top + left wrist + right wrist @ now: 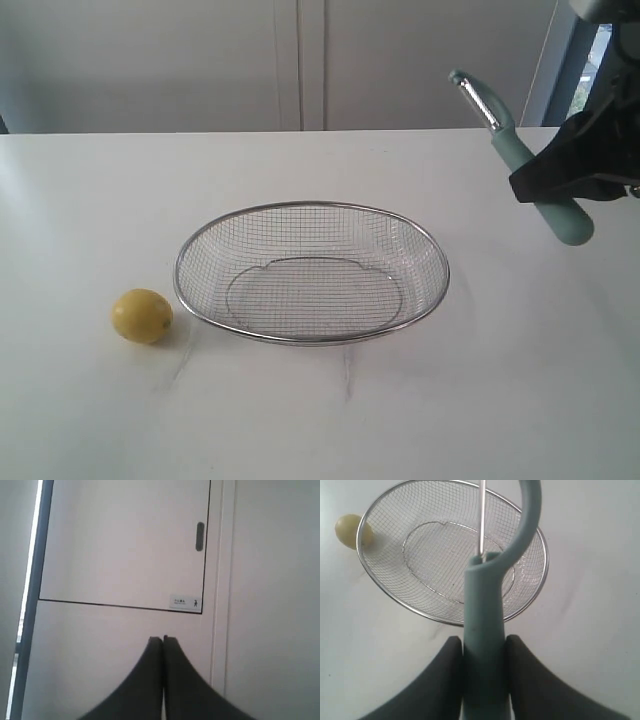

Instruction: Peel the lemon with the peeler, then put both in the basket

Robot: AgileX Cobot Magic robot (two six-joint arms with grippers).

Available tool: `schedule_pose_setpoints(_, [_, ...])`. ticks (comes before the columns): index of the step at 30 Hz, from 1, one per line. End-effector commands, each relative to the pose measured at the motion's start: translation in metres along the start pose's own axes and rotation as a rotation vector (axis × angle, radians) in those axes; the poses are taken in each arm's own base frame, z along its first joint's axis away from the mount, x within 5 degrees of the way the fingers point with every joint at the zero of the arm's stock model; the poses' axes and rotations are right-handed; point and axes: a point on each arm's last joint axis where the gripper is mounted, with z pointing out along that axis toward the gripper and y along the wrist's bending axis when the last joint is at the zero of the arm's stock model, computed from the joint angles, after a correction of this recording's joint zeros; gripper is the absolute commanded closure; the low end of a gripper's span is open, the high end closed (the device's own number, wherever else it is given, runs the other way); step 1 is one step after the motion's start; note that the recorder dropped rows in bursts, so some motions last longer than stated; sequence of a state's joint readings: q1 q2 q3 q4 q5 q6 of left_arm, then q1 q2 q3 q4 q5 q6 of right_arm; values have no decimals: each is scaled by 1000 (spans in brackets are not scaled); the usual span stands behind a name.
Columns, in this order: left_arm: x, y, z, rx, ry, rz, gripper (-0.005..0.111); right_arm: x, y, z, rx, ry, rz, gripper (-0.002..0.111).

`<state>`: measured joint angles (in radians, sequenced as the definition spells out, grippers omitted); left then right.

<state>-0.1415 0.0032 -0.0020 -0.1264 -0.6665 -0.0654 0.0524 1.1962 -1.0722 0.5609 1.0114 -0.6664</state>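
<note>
The yellow lemon [141,315] rests on the white table just left of the wire-mesh basket [312,338], outside its rim; it also shows beside the basket [385,582] as the lemon [348,530] in the right wrist view. My right gripper [555,180] hangs high at the right, shut on the teal peeler [525,160], whose blade head points up and left. Both black fingers [451,652] clamp the peeler [485,630] by its handle. My left gripper [163,640] is shut and empty, aimed at a wall; it does not appear in the exterior view.
The white table [500,380] spreads around the basket. A pale wall with panel seams [300,60] stands behind it. The left wrist view shows a white cabinet door [125,545] with a small handle slot.
</note>
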Motion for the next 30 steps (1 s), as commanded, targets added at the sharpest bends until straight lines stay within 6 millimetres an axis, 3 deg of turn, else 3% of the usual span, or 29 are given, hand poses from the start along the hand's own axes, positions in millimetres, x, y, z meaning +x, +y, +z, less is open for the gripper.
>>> schedule_pose_setpoints(1, [-6,2,-1,-16,-70,-26,107,1,0,0,4,-6,-6,108])
schedule_pose_setpoints(6, [-30,-2,9,-10,-108,9,107,1,0,0,4,-6,-6,108])
schedule_pose_setpoints(12, [-48,-6,41,-13,-53,35,107,1,0,0,4,-6,-6,108])
schedule_pose_setpoints(19, [-60,-12,86,-11,21,288,107,1,0,0,4,-6,-6,108])
schedule_pose_setpoints(26, [-47,-18,120,31,127,413,107,1,0,0,3,-5,-6,108])
schedule_pose_setpoints(30, [-27,-24,142,114,302,509,107,1,0,0,3,-5,-6,108])
